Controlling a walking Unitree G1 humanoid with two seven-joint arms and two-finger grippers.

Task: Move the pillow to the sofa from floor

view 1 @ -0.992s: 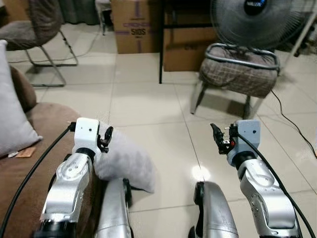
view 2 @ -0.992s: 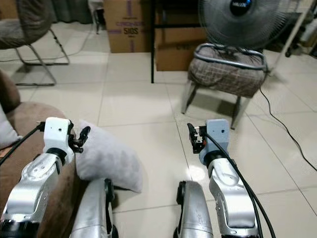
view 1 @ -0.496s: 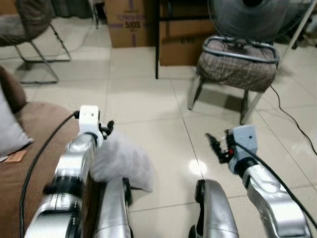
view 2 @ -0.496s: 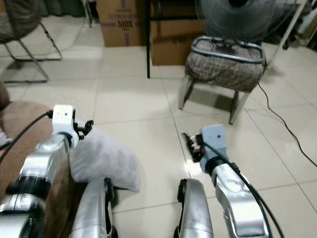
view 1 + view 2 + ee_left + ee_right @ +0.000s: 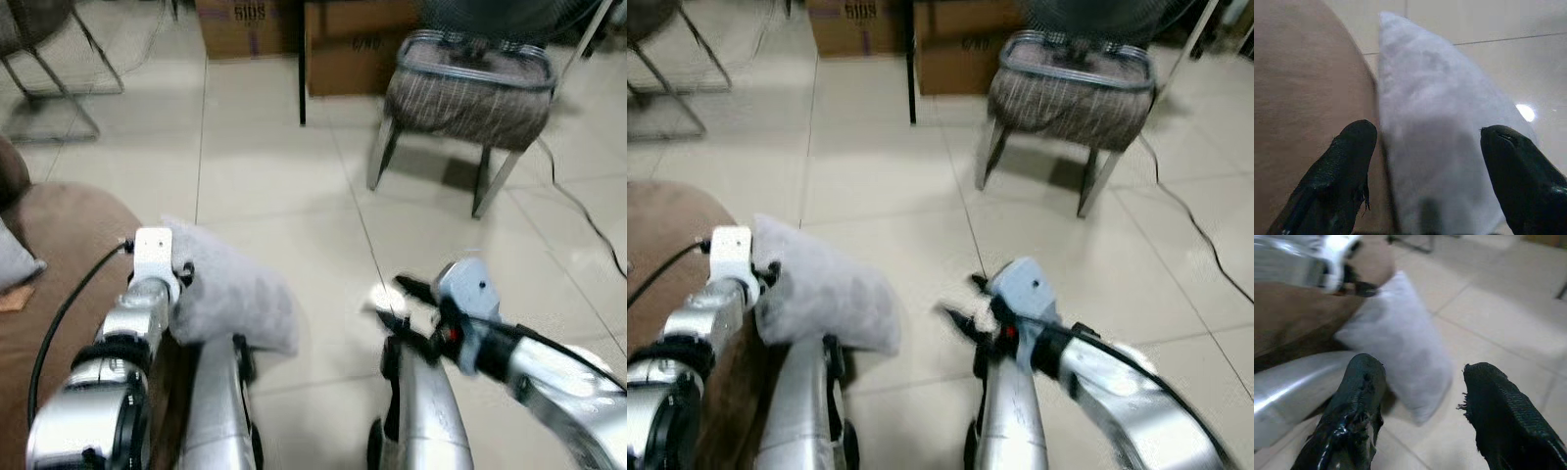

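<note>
A light grey pillow (image 5: 233,294) lies on the tiled floor, leaning against the front of the brown sofa (image 5: 69,230). My left gripper (image 5: 1432,139) is open, its two black fingers spread over the pillow's upper end next to the sofa; in the left eye view it sits at the pillow's top left edge (image 5: 182,275). My right gripper (image 5: 394,305) is open and hangs high over the floor to the right of the pillow, pointing at it. In the right wrist view the pillow (image 5: 1400,345) lies beyond the spread fingers (image 5: 1367,377), apart from them.
A second pale pillow (image 5: 14,266) rests on the sofa seat at the left. A stool with a checked cushion (image 5: 468,90) stands ahead on the right, cardboard boxes (image 5: 245,18) behind it. A black cable (image 5: 588,220) runs across the floor at the right. A metal chair frame (image 5: 49,93) stands far left.
The head view has tilted down. My right arm has swung left toward the pillow. My left gripper has come down above the pillow's upper edge by the sofa.
</note>
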